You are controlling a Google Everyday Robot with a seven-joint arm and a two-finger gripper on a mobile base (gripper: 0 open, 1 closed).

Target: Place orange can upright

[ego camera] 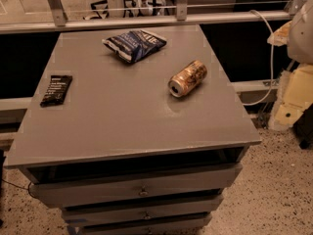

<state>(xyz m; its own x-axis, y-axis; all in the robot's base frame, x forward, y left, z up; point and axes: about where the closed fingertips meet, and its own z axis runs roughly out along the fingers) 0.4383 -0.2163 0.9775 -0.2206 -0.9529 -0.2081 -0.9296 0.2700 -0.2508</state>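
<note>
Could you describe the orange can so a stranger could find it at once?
On top of the grey drawer cabinet, right of centre, the orange can lies on its side, silver end facing front-left. The claw is off at the picture's right edge, apart from it. Unlike the flat blue bag behind and the black bar far left, it is round and metallic.

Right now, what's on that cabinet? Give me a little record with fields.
surface: grey cabinet top with drawers below
orange can: lying on its side, right of centre, touching nothing
blue snack bag: flat, near the far edge
black bar wrapper: flat, near the left edge
gripper: at the picture's right edge; nothing holds the can
task state: can not yet upright
</note>
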